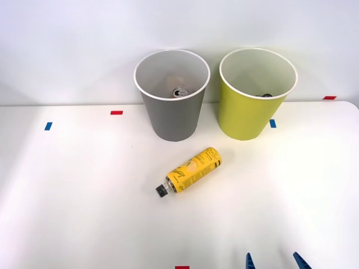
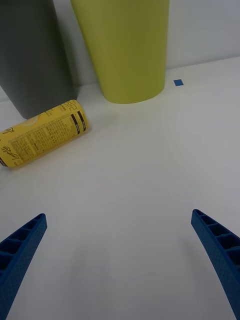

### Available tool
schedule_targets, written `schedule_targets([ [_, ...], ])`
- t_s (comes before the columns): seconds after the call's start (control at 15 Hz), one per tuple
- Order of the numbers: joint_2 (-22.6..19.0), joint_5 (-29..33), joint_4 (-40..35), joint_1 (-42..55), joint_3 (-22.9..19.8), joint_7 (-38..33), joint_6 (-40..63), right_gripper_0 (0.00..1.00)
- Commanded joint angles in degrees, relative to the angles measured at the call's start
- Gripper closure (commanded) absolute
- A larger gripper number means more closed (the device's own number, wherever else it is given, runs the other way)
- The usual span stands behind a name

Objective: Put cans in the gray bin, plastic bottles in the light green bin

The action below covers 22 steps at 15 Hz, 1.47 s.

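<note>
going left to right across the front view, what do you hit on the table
blue tape mark → red tape mark → gray bin → light green bin → red tape mark at the far right edge
</note>
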Motion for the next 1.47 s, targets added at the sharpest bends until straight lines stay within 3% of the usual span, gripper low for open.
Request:
schedule_targets([
  [0.07, 0.0, 0.0, 0.0, 0.0, 0.0, 0.0, 0.0, 0.00],
  [1.47, 0.0, 0.0, 0.0, 0.0, 0.0, 0.0, 0.0, 0.00],
])
